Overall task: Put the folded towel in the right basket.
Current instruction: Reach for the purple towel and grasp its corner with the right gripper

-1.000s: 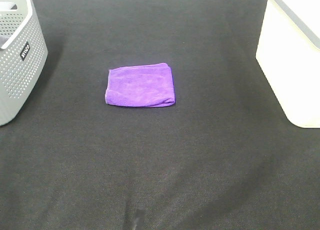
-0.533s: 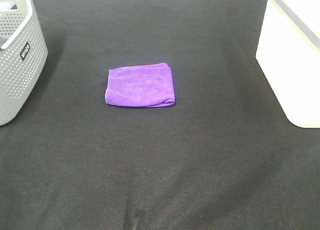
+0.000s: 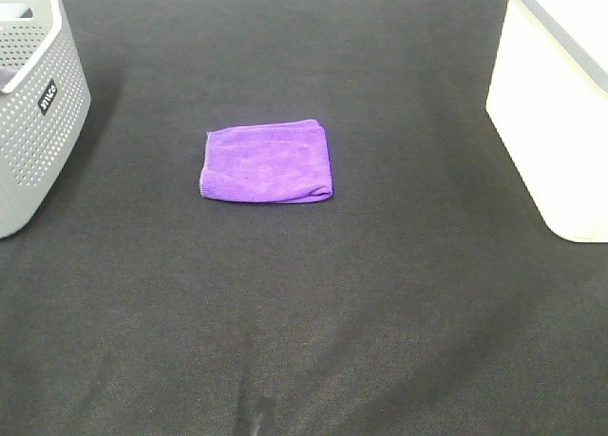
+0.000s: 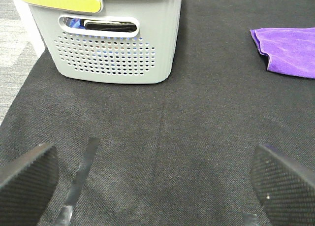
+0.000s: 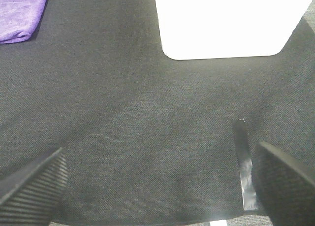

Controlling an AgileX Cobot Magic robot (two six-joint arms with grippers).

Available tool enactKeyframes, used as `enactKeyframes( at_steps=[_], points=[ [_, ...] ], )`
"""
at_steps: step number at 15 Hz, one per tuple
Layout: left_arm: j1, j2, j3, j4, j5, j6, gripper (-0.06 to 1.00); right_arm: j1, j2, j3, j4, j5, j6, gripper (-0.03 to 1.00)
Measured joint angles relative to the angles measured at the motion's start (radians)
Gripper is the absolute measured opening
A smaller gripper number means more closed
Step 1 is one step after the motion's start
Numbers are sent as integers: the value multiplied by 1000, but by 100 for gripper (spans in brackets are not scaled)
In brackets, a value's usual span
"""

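A folded purple towel (image 3: 267,161) lies flat on the black table cloth, a little left of the middle. It also shows in the left wrist view (image 4: 289,56) and the right wrist view (image 5: 20,15). The white right basket (image 3: 560,104) stands at the right edge; its wall shows in the right wrist view (image 5: 226,21). Neither arm shows in the high view. My left gripper (image 4: 152,186) is open and empty over bare cloth, near the grey basket. My right gripper (image 5: 157,186) is open and empty in front of the white basket.
A grey perforated basket (image 3: 33,94) stands at the left edge; in the left wrist view (image 4: 110,39) it has a yellow-green rim and dark items inside. Strips of black tape (image 4: 78,179) lie on the cloth near the front edge.
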Motion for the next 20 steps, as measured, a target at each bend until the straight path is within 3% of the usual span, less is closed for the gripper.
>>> enactKeyframes(
  at_steps=[20],
  points=[
    [0, 0, 0, 0, 0, 0, 99, 0, 0, 2, 27, 0, -48, 96]
  ],
)
